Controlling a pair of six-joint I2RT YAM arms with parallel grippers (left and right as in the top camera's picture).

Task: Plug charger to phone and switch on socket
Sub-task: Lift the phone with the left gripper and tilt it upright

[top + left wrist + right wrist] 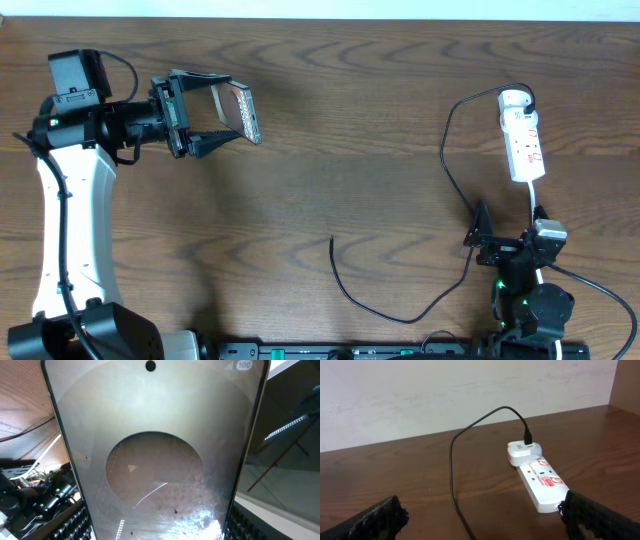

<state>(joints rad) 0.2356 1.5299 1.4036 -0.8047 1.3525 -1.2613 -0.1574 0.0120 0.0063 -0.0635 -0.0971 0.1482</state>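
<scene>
Between the two arms we see brown worktop (350,130) with the black charger cable on it, and a pale wall (445,390) rises behind its far edge. Nothing lies between the right pincer (481,510) and the socket (540,480). That pincer is released, its two dark fingers spread wide with nothing in the gap, and it faces the strip from near the front edge. The socket's white cord (533,192) runs back from its squared end toward the right arm.

The socket is a narrow white strip with red markings, lying at the right side of the worktop. The charger (447,150) is a thin black cable. One end enters a white adapter (522,451) seated at the strip's rounded end. From there the cable loops left, runs down past the right arm, curves along the front of the worktop, and ends in a free tip lying on the wood near the middle, well apart from the phone.

The phone (155,460) is off the worktop at far left, tilted, grasped across its width by the left pincer (228,108). Its glossy face fills the left wrist view. The face is greyish, with a punch-hole dot at the top, a small "100" in one corner, a large round darker patch in the middle, and smudges lower down.
</scene>
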